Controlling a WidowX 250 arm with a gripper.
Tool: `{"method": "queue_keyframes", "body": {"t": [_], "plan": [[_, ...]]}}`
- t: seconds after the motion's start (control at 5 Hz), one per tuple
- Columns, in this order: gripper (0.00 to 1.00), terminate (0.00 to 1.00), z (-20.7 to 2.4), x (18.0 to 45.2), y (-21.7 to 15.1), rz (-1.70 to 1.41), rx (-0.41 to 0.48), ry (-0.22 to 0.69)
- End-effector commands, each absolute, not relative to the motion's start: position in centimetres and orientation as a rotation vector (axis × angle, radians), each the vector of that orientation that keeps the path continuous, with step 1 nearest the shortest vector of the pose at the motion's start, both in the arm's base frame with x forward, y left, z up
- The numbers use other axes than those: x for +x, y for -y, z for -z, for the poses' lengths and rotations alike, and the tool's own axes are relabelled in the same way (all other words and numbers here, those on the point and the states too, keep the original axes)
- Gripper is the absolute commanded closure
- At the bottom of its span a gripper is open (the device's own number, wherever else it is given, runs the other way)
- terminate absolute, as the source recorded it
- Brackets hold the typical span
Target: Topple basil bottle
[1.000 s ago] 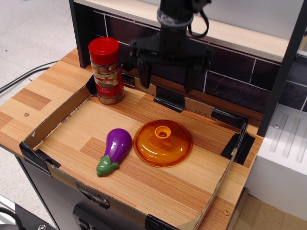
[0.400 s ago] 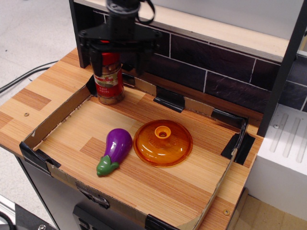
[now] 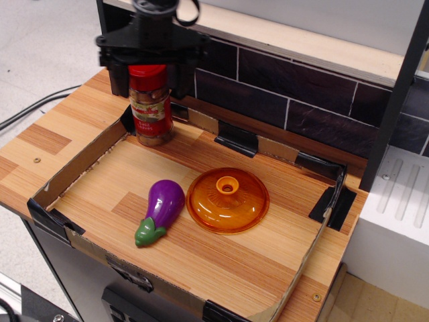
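The basil bottle stands upright in the back left corner of the wooden tray. It is a clear jar with a red cap, a red-white-green label and brownish contents. My black gripper hangs right over it, open. One finger is left of the red cap and the other is right of it. The gripper body hides the top of the cap. I cannot tell whether a finger touches the bottle.
A purple toy eggplant and an orange domed lid lie mid-tray. Low cardboard walls ring the tray. A dark tiled wall rises just behind. A white block stands at the right.
The gripper has moved left along the back wall from the tray's back centre to over the bottle. The bottle, eggplant and lid have not moved.
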State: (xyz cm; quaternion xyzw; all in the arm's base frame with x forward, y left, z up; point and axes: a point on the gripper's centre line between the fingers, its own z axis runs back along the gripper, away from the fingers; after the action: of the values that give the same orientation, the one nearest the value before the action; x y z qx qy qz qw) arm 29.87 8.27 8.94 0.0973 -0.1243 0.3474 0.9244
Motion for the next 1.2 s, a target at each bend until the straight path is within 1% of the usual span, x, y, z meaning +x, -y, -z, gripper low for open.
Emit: {"method": "queue_keyframes", "body": {"t": [0.0,0.2,0.4,0.6,0.8,1.0], "plan": [[0.00,0.00,-10.6,30.7,-9.3,-0.763,0.200,0.325],[0.00,0.00,-10.4,31.4,-9.4,-0.775,0.198,0.318],[0.00,0.00,-10.3,31.9,-9.6,-0.785,0.199,0.351],[0.00,0.00,-10.1,32.1,-9.7,-0.782,0.201,0.366],[0.00,0.00,-10.4,32.5,-10.2,-0.805,0.198,0.382],[1.00,0.00,-10.1,32.6,-10.3,-0.811,0.208,0.397]]}}
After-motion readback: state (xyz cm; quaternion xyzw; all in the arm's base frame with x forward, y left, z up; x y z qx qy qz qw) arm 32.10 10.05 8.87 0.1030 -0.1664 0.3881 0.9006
